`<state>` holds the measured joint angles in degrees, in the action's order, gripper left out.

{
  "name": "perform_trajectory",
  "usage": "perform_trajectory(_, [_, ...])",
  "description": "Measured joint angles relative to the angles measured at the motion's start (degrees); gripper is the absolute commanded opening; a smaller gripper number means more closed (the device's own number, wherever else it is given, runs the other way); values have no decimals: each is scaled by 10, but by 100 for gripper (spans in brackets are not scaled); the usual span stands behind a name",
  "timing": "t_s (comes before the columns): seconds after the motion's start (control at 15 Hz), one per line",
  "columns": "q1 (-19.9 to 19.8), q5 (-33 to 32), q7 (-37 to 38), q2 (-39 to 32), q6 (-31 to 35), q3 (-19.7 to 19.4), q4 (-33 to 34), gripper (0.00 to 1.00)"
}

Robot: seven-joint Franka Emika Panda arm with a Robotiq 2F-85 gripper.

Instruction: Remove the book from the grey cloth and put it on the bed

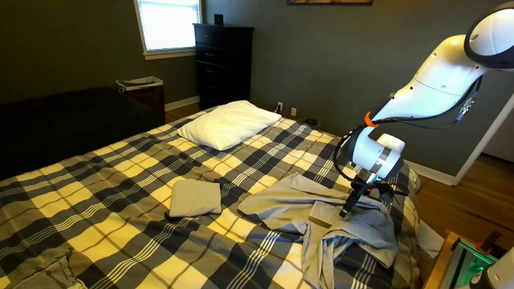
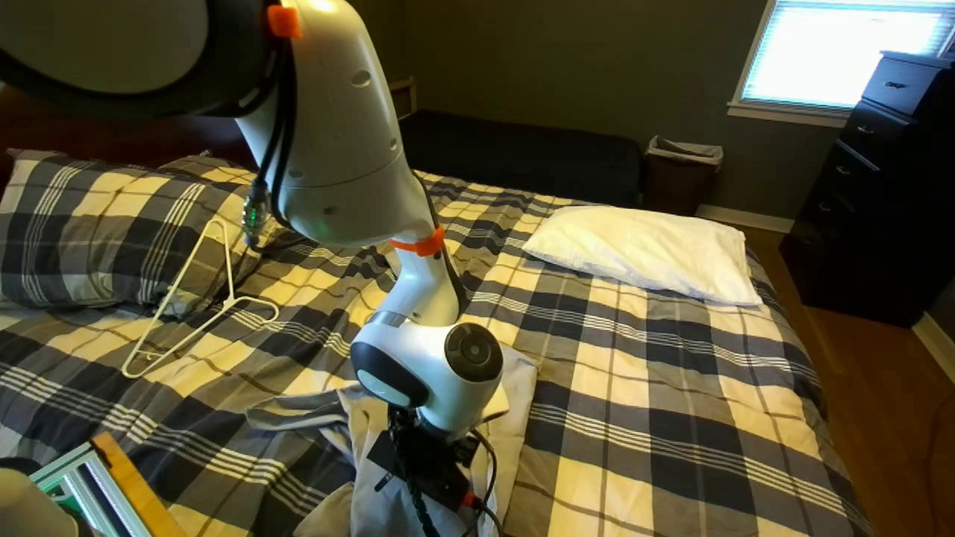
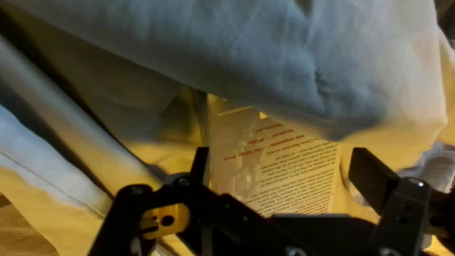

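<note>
The book (image 1: 323,211) lies on the crumpled grey cloth (image 1: 277,202), near a corner of the bed (image 1: 116,228), and in the wrist view a fold of the cloth hides one end of it. The gripper (image 3: 280,153) is down close to the book with its jaws spread wide, one on each side, gripping nothing. Past the bed's far edge stands a brown basket (image 2: 677,183) with a pale liner (image 2: 694,155); its top is open, but I can't tell what is in it. Near it, the dark dresser (image 1: 237,64) has its drawers (image 1: 213,60) pushed in. A small dark bin (image 1: 312,123) peeks up past the next edge, too hidden to see inside.
</note>
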<state>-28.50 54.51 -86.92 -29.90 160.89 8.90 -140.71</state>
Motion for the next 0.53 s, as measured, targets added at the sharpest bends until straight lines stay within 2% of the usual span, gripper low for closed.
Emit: perform_trajectory(0.53, [-4,-6,-23,-40,-2,-9,61,95])
